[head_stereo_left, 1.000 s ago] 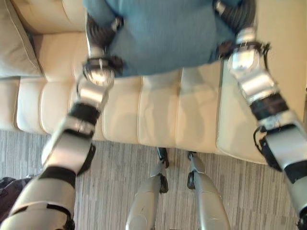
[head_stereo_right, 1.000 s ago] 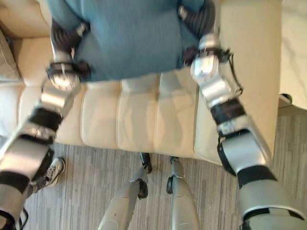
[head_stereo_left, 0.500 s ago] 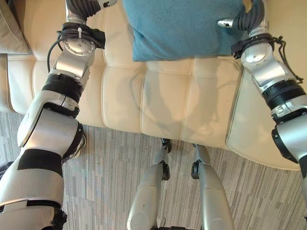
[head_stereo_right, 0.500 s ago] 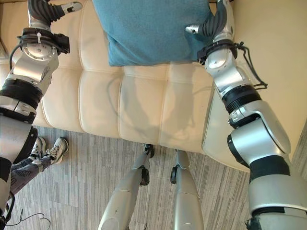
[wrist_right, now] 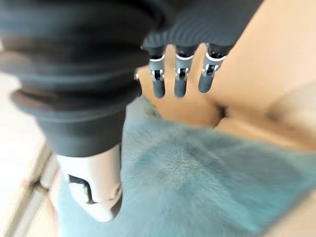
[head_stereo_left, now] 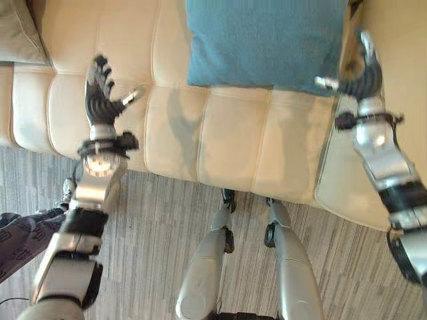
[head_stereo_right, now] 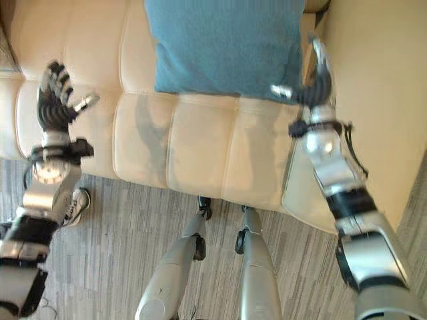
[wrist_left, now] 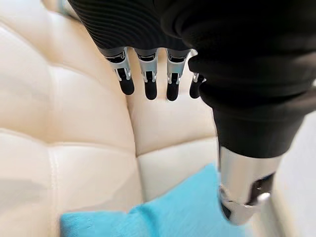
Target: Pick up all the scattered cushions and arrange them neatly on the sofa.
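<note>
The left hand point(head_stereo_left: 101, 100) is hovering over the cream sofa point(head_stereo_left: 220, 143) seat, fingers spread and holding nothing. The right hand point(head_stereo_left: 360, 73) is hanging open too (thumb apart). Between and beyond them, the blue cushion point(head_stereo_left: 267, 40) is lying against the backrest, just beside the right hand.

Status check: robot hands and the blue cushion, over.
Left robot hand open, empty. Right robot hand open, beside blue cushion. Cushion on sofa. Nothing in the way.
</note>
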